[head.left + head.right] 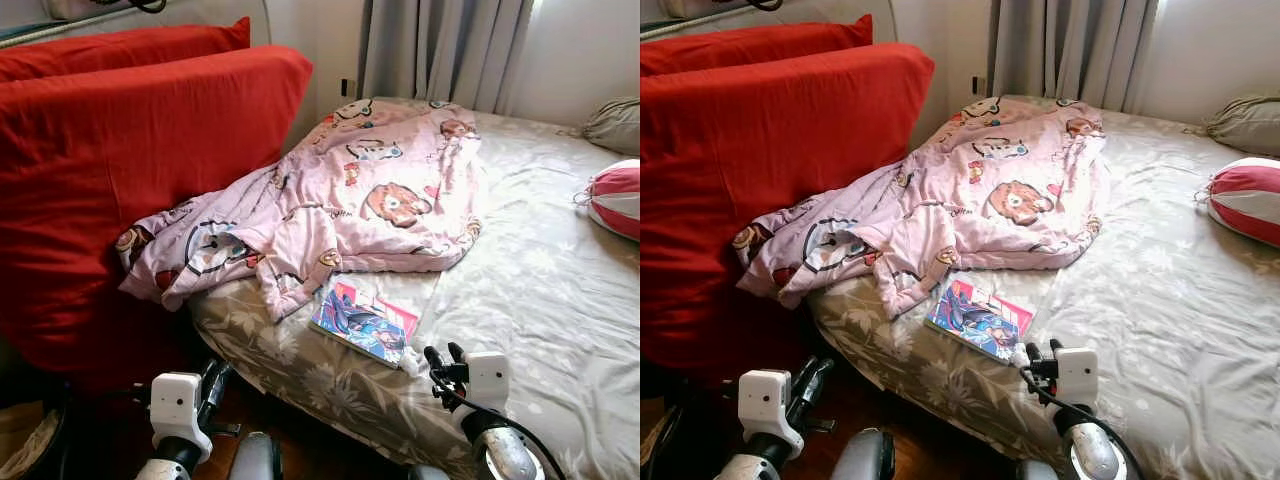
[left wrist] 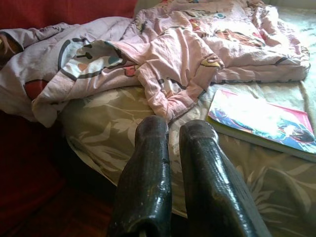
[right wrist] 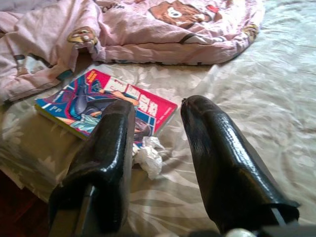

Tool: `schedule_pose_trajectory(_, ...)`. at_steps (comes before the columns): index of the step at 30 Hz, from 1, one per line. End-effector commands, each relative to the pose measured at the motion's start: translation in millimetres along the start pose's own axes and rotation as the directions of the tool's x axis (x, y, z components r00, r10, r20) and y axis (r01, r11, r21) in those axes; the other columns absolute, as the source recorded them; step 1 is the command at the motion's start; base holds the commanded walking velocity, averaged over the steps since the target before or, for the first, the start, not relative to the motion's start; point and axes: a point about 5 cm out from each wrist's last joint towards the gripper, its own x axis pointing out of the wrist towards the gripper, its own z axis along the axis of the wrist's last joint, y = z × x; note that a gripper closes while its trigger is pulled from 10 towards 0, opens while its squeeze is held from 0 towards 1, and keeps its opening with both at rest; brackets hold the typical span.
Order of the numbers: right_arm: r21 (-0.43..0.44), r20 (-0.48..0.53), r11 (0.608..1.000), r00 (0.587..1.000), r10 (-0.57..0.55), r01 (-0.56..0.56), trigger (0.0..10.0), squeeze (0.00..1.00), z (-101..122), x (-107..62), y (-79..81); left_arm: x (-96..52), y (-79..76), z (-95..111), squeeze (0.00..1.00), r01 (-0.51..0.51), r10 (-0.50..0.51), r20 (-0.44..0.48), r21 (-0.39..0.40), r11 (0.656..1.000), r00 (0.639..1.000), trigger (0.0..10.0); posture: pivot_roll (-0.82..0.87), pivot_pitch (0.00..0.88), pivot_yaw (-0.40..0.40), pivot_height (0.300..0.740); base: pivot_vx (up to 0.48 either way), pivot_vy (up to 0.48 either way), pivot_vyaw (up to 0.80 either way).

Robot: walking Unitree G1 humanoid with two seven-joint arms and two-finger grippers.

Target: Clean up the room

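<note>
Tissue [image 3: 148, 157] lies crumpled on the bed [image 1: 540, 300] beside the book [image 1: 363, 320], ahead of the right gripper's [image 3: 155, 116] open fingers; left gripper [image 2: 180, 136], nearly closed, hangs farther off.

Grey curtains [image 1: 440, 45] hang behind the bed [image 1: 540, 290].

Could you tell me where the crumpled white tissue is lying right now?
The crumpled tissue lies on the bed sheet just beside the near corner of the comic book, right ahead of the open right gripper.
</note>
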Motion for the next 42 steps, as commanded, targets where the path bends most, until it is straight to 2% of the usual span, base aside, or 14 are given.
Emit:
schedule_pose_trajectory(1,0.004,0.009,1.000,1.000,0.004,-0.004,10.0,0.00,1,0.6,1.0,-2.1,1.6,-3,0.00,-0.011,0.011,-0.010,-0.012,1.000,1.000,10.0,0.09,0.000,0.013,0.612,0.000,0.000,0.00)
schedule_pose_trajectory(8,0.015,0.017,1.000,1.000,0.014,-0.014,10.0,0.00,2,2.0,3.0,-1.8,1.0,-3,0.00,-0.011,0.011,-0.011,-0.019,1.000,1.000,10.0,0.09,0.000,0.012,0.612,0.000,0.000,0.00)
schedule_pose_trajectory(12,-0.006,0.014,1.000,0.999,0.031,-0.031,10.0,0.00,3,2.1,4.8,-1.7,0.8,-3,0.00,-0.011,0.010,-0.014,-0.020,1.000,1.000,10.0,0.09,0.000,0.011,0.612,0.000,0.000,0.00)
schedule_pose_trajectory(22,-0.007,0.004,0.999,0.999,0.053,-0.053,10.0,0.00,0,1.3,7.4,-0.4,0.3,-1,0.00,-0.007,0.007,-0.008,-0.021,1.000,1.000,10.0,0.09,0.000,0.013,0.612,0.000,0.000,0.77)
schedule_pose_trajectory(36,0.021,0.022,0.999,0.999,0.024,-0.025,10.0,0.00,2,1.9,3.6,-0.3,-1.4,-1,0.00,0.005,-0.005,-0.012,-0.028,1.000,1.000,10.0,0.09,0.000,0.014,0.612,0.000,0.000,0.00)
schedule_pose_trajectory(42,0.037,-0.011,0.998,0.999,-0.043,0.043,10.0,0.00,-4,2.5,-3.3,-0.2,-2.1,-2,0.00,0.008,-0.009,-0.015,-0.029,1.000,1.000,10.0,0.09,0.000,0.014,0.612,0.000,0.000,0.00)
